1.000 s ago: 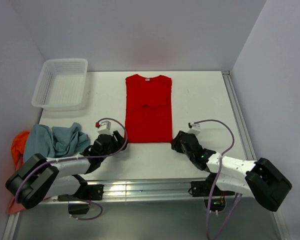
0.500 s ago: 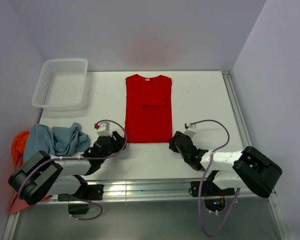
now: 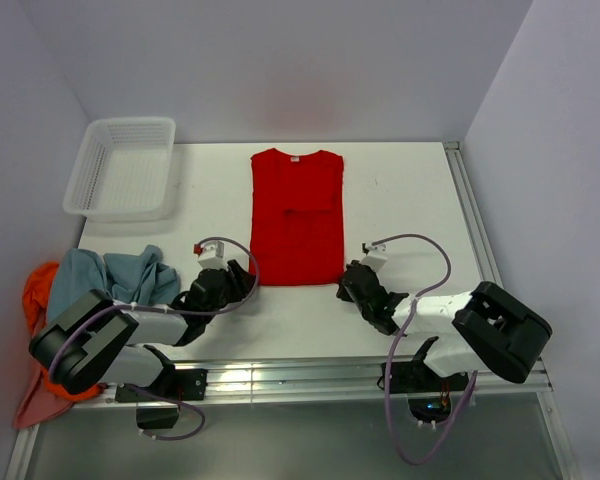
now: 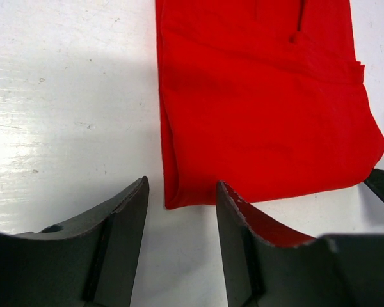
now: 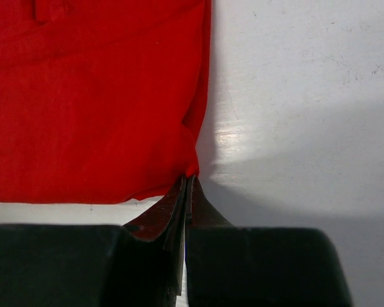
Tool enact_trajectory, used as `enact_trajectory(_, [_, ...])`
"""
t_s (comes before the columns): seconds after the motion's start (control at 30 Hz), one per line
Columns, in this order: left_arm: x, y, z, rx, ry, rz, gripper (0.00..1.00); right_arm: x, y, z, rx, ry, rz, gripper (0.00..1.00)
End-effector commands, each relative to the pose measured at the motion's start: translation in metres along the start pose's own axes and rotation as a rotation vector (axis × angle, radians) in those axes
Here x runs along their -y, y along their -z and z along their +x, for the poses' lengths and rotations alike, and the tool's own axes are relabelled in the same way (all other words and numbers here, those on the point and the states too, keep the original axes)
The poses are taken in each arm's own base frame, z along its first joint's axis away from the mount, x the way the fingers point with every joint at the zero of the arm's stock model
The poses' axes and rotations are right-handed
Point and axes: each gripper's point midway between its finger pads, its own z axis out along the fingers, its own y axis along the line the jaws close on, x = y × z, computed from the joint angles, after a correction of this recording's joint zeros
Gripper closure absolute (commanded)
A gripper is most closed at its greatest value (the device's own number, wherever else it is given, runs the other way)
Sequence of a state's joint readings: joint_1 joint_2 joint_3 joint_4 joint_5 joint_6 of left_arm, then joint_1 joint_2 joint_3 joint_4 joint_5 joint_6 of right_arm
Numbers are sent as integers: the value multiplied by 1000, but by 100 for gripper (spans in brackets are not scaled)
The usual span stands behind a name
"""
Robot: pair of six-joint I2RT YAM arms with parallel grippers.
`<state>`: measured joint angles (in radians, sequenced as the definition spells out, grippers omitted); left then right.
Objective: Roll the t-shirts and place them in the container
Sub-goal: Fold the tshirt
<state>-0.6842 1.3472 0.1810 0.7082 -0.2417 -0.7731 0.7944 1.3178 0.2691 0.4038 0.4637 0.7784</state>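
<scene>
Red t-shirt (image 3: 297, 215), soft cloth folded to a long rectangle; right claw (image 5: 187, 182) pinches its corner, left claw (image 4: 182, 190) stands open.

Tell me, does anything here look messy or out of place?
Only the heap at the table's left edge: a grey-blue t-shirt lies crumpled, an orange t-shirt spilling over the edge. The red t-shirt lies flat and straight.

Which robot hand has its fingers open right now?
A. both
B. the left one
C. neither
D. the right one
B: the left gripper has its fingers apart by the red t-shirt corner, while the right gripper has its fingers pressed together.
</scene>
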Motion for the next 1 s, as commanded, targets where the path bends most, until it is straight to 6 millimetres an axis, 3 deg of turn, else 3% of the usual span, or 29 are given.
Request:
enact_trajectory(0.0, [2, -1, 7, -30, -23, 15, 49, -5, -3, -5, 13, 2, 14, 100])
enact_trajectory(0.3, [5, -2, 15, -58, -18, 41, 57, -5, -2, -7, 16, 1, 20, 100])
enact_trajectory(0.4, [6, -3, 16, -67, -19, 41, 72, -3, -1, -5, 6, 0, 24, 100])
enact_trajectory(0.53, [5, -5, 18, -85, -15, 25, 100, 1, 3, -4, -12, -13, 50, 100])
enact_trajectory(0.63, [4, -3, 17, -98, -6, 3, 100, 9, 10, 0, -39, -14, 83, 100])
enact_trajectory(0.77, [4, 1, 20, -138, 2, -17, 100, -2, 22, -4, -58, -46, 13, 100])
enact_trajectory(0.9, [5, 11, 26, -195, 15, -23, 100, -2, 33, -7, -93, -44, 28, 100])
enact_trajectory(0.97, [10, 13, 24, -214, 26, -22, 100, 3, 38, 1, -144, -20, 48, 100])
